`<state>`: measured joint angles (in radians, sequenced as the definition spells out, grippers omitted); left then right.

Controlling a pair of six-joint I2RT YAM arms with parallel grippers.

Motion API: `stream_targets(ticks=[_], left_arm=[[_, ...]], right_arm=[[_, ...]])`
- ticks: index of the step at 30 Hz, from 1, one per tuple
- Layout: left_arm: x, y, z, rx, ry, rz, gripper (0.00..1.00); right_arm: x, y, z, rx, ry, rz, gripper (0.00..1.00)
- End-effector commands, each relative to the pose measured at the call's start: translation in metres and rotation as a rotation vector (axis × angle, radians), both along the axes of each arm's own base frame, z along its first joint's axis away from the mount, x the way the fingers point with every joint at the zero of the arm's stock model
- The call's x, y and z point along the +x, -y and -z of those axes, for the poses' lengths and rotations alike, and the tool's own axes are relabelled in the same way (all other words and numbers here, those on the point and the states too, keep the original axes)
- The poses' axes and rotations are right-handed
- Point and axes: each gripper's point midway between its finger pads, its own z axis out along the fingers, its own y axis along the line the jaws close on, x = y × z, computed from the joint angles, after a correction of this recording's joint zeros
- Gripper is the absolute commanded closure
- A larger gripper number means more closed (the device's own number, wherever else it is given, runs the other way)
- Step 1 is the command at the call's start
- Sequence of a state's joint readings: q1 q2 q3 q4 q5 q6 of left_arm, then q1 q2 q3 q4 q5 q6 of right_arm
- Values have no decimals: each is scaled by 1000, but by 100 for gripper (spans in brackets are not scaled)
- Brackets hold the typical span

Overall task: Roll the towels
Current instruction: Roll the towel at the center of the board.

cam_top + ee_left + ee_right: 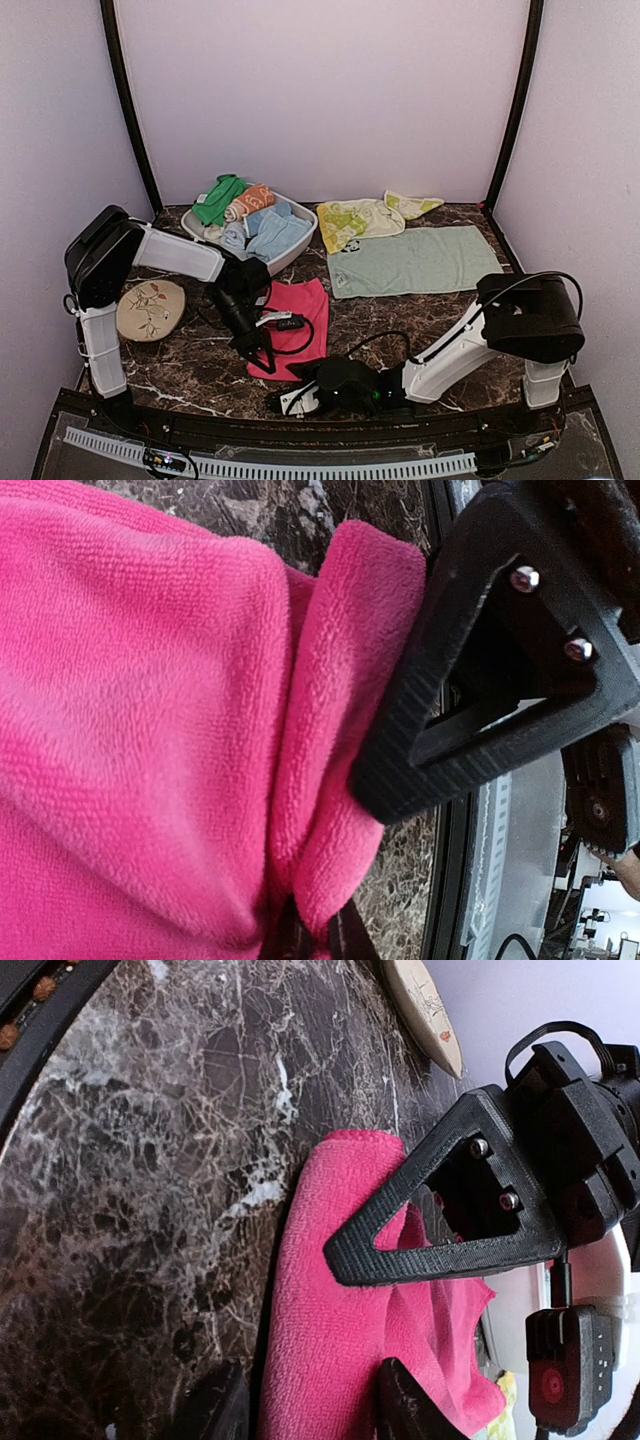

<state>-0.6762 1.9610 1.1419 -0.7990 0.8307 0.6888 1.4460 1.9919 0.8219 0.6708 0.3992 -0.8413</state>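
**A:** Where does the hot-pink towel (pixel 298 312) lie?

**B:** Flat on the marble table (pixel 400 335), toward seven o'clock from its middle. The towel's six o'clock edge is bunched into a thick fold.

**A:** And the tools?

**B:** The left gripper (pixel 310 936) is pinched tight on that fold. The right gripper (pixel 312 1406) comes in from four o'clock. Its jaws stand apart with the same edge between them and, as far as I can tell, are not pressing the cloth yet.

**A:** What worries you?

**B:** Crowding, mainly. Both sets of fingers work the same short stretch of hem, just beside each other, so a small drift could knock one into the other. The right one may also catch only the upper layer, and then the roll would start loose on that side and come out cone-shaped.

**A:** Anything else?

**B:** A cable (pixel 553 1278) hangs off the left wrist, close over the cloth. My guess is it could get wound into the first turn.

**A:** What about the things farther out?

**B:** Rolling toward twelve o'clock heads for the tub (pixel 292 262) of rolled cloths. The tub is near, so a long push might nudge it. The mint towel (pixel 415 260) at two o'clock almost touches the pink one; the yellow-lime towel (pixel 355 222) at one o'clock lies a little farther off. The plate (pixel 150 308) at nine o'clock sits under the left arm's sweep.
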Motion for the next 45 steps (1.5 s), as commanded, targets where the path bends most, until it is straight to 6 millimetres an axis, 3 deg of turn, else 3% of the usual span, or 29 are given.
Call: stream_targets(ticks=[1,3,5,9,11,14,20,24,32,40,45], left_arm=[[-1,-8,4,27,-10,16,94],[-1,-9,1,16,-17,13,90],[-1,-10,-2,1,-21,8,79],[5,-11,-19,-66,15,-25,42],[19,-18,-35,-115,78,-76,22],[29,-29,-53,-151,195,-102,14],[28,-59,-57,-133,445,-88,14],[22,-68,-61,-147,584,-35,16],[1,-35,-50,-100,699,191,24],[6,1,-49,-111,775,273,30],[14,0,-26,-76,814,272,39]], right_arm=[[6,0,6,20,-25,16,63],[8,5,12,22,-74,40,68],[8,9,19,19,-146,61,73],[2,13,30,9,-358,92,82],[1,16,34,9,-460,118,87],[-3,22,37,17,-616,152,91],[-1,29,35,45,-890,220,99],[5,29,30,73,-1084,247,100],[15,15,15,96,-1430,246,100],[18,17,23,35,-1608,343,100],[22,17,23,56,-1713,410,100]])
